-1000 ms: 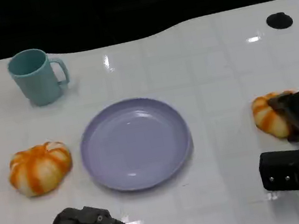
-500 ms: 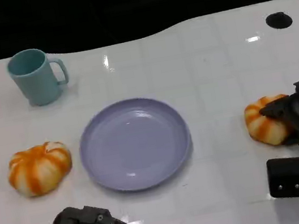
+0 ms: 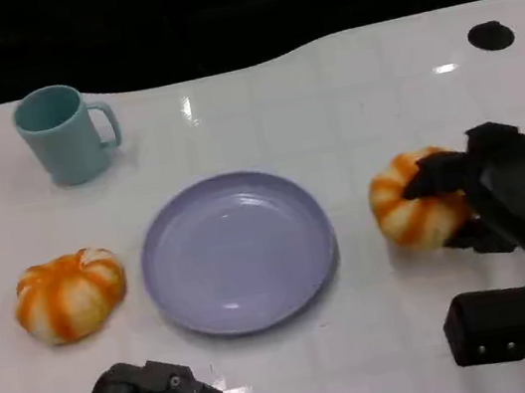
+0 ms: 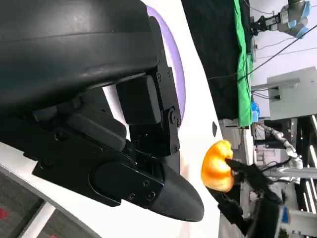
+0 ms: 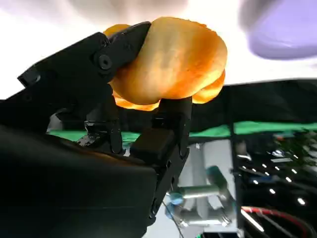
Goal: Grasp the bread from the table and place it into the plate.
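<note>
I am holding a round, orange-and-cream striped bread [image 3: 412, 200] in my right hand [image 3: 504, 191], just right of the plate [image 3: 238, 251]. The lavender plate is sitting bare and flat at the white table's centre.

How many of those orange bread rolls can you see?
2. One bread lies on the table, left of the plate. The other bread is held by the right hand, right of the plate. None seems hidden.
</note>
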Motion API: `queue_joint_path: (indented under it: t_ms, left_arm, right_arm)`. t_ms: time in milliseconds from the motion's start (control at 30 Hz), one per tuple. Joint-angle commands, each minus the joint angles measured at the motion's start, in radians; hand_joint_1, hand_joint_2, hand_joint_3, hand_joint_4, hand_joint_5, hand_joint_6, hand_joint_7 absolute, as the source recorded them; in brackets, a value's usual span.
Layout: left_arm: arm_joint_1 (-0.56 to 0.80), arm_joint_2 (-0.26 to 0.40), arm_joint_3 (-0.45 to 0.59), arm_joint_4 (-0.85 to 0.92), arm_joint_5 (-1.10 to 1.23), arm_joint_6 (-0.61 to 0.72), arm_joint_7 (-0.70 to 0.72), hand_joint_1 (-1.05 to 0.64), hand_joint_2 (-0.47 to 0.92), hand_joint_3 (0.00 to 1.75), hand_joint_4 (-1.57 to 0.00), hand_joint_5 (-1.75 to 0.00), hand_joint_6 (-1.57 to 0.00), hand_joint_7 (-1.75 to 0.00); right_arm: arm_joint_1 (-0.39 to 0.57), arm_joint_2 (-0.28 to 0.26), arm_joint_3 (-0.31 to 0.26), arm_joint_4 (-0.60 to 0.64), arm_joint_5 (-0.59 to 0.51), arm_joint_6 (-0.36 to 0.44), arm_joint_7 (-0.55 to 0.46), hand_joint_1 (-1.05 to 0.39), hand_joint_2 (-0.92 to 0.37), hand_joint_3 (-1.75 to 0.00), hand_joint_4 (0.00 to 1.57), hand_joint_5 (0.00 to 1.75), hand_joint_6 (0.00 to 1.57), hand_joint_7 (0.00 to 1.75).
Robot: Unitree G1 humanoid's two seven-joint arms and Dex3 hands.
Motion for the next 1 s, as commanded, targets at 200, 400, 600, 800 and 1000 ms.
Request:
queue_joint_path:
  t_ms: [200, 400, 600, 800, 1000]
  left_arm:
    - [-0.006, 0.011, 0.001, -0.005, 0.002, 0.012, 0.005, -1.05, 0.91, 0.00, -1.42, -0.71, -1.57, -0.24]
    - [-0.014, 0.008, 0.001, 0.003, 0.002, 0.012, 0.004, -1.05, 0.91, 0.00, -1.42, -0.71, -1.57, -0.24]
    - [-0.013, 0.006, 0.001, 0.002, 0.002, 0.016, 0.007, -1.05, 0.91, 0.00, -1.42, -0.71, -1.57, -0.24]
    - [-0.012, 0.005, 0.001, 0.001, 0.000, 0.017, 0.002, -1.05, 0.90, 0.00, -1.43, -0.71, -1.57, -0.25]
    - [-0.011, 0.004, -0.001, -0.001, -0.001, 0.017, 0.002, -1.05, 0.90, 0.00, -1.43, -0.70, -1.57, -0.25]
  right_arm:
    - [-0.045, 0.127, 0.012, -0.015, 0.035, -0.082, 0.017, 0.08, -0.14, -1.47, 1.07, 1.70, 1.00, 1.40]
    - [-0.103, 0.214, 0.025, 0.073, 0.038, -0.118, 0.012, 0.04, -0.16, -1.49, 1.04, 1.74, 0.97, 1.45]
    - [-0.186, 0.303, 0.049, 0.203, 0.030, -0.124, -0.002, -0.01, -0.23, -1.43, 0.98, 1.75, 0.87, 1.56]
    - [-0.260, 0.369, 0.066, 0.330, 0.032, -0.119, -0.014, -0.02, -0.30, -1.32, 0.93, 1.75, 0.80, 1.58]
    - [-0.298, 0.403, 0.080, 0.392, 0.030, -0.088, 0.005, -0.11, -0.50, -0.90, 0.84, 1.29, 0.90, 0.74]
